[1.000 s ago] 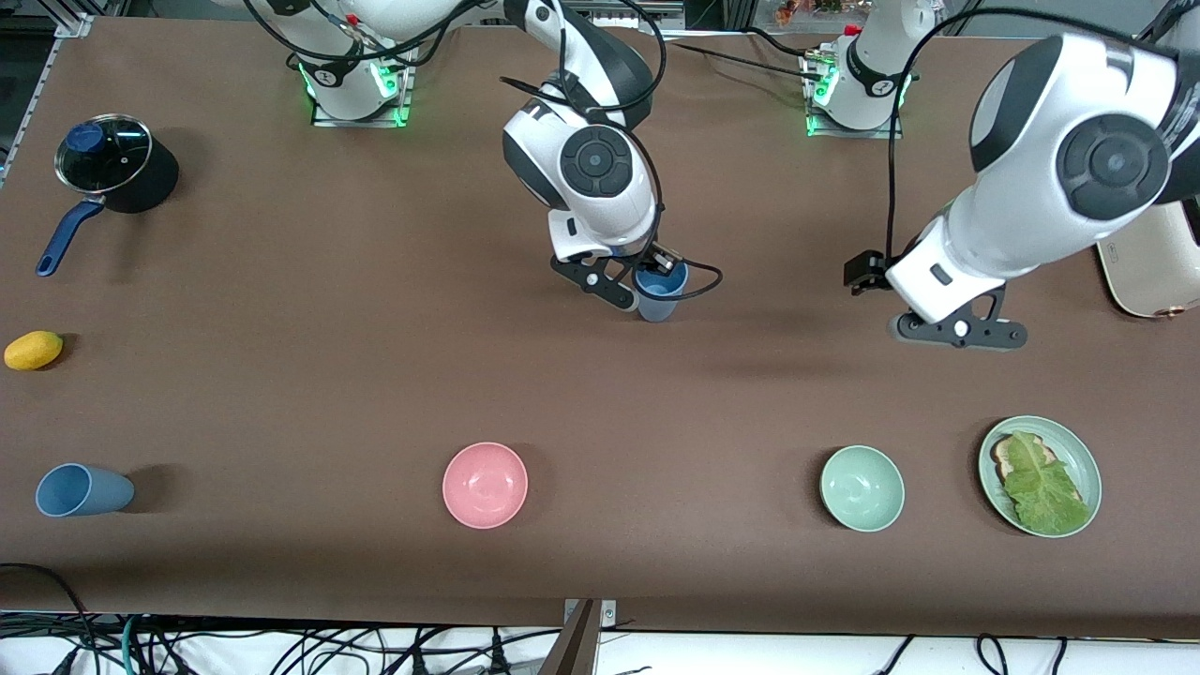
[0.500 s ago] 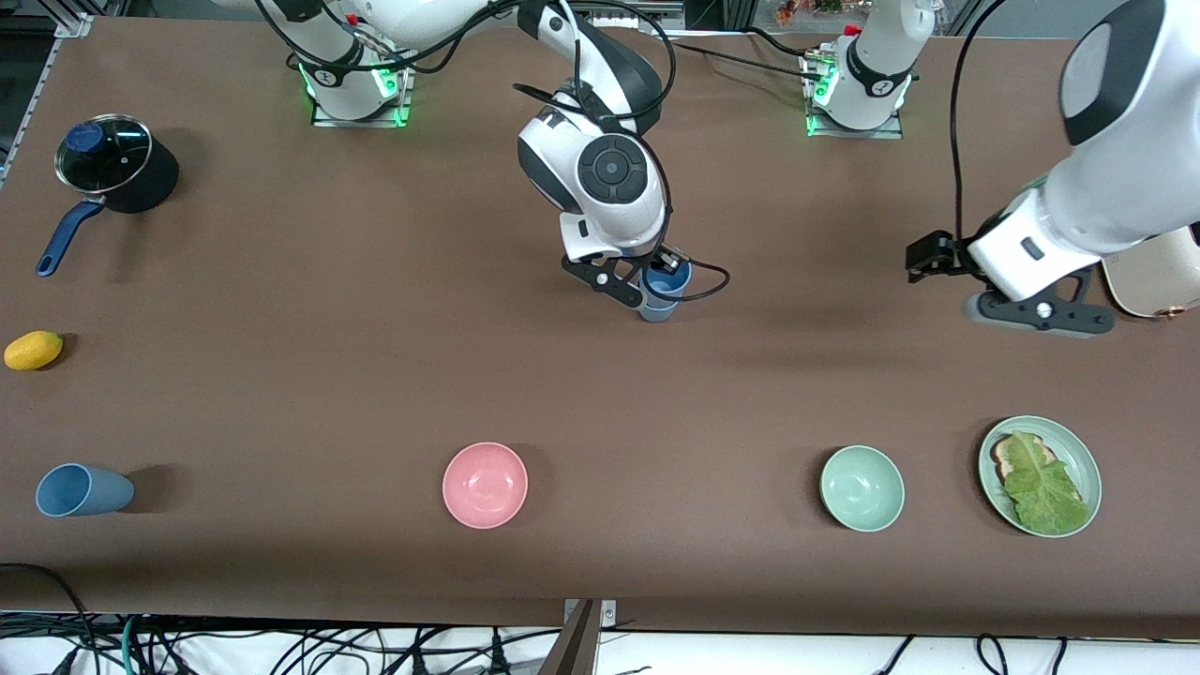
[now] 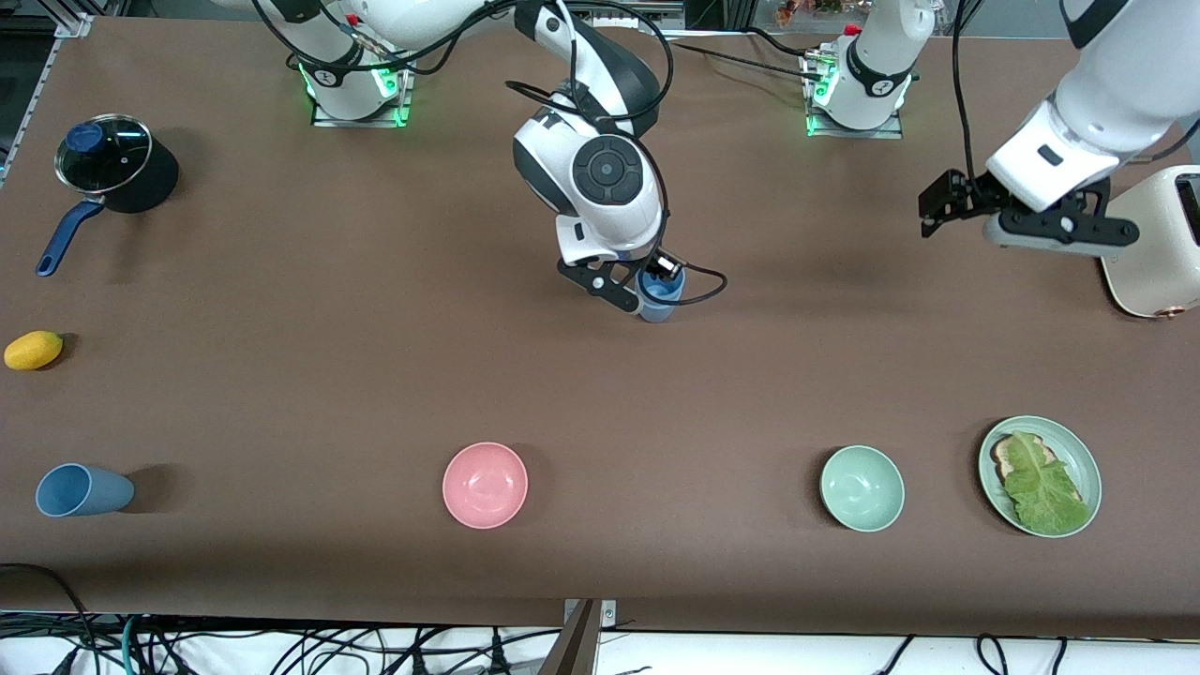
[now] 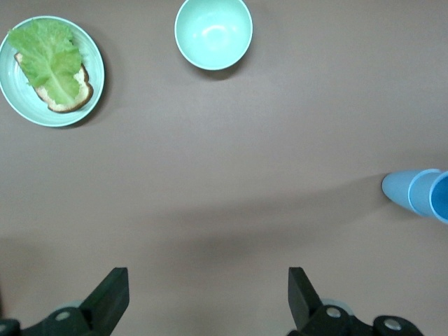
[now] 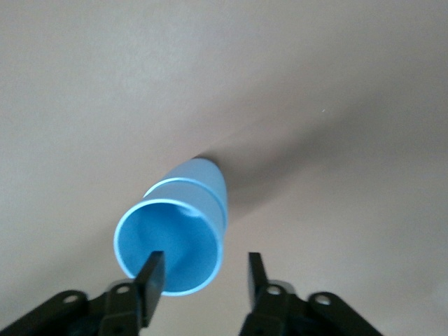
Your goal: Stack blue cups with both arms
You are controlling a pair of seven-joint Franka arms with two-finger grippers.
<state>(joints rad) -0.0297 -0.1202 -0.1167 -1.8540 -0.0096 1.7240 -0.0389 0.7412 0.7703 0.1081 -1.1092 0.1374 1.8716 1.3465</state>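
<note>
Two blue cups (image 3: 658,300) stand nested upright mid-table; they also show in the right wrist view (image 5: 178,231) and the left wrist view (image 4: 416,192). My right gripper (image 3: 656,279) is just above the upper cup's rim. It is open in the right wrist view (image 5: 203,280), with one finger inside the cup and one outside. A third blue cup (image 3: 82,490) lies on its side toward the right arm's end, nearer the front camera. My left gripper (image 3: 1055,232) is open and empty in the air next to the toaster, as its wrist view (image 4: 206,301) shows.
A pink bowl (image 3: 485,485), a mint bowl (image 3: 862,487) and a green plate (image 3: 1078,450) with lettuce on toast lie nearer the front camera. A lidded black pot (image 3: 112,164) and a yellow fruit (image 3: 33,350) lie toward the right arm's end. A cream toaster (image 3: 1153,253) stands toward the left arm's end.
My left arm has swung away from the cups toward the toaster and its base. My right gripper has settled the upper cup into the lower one and shifted only slightly.
</note>
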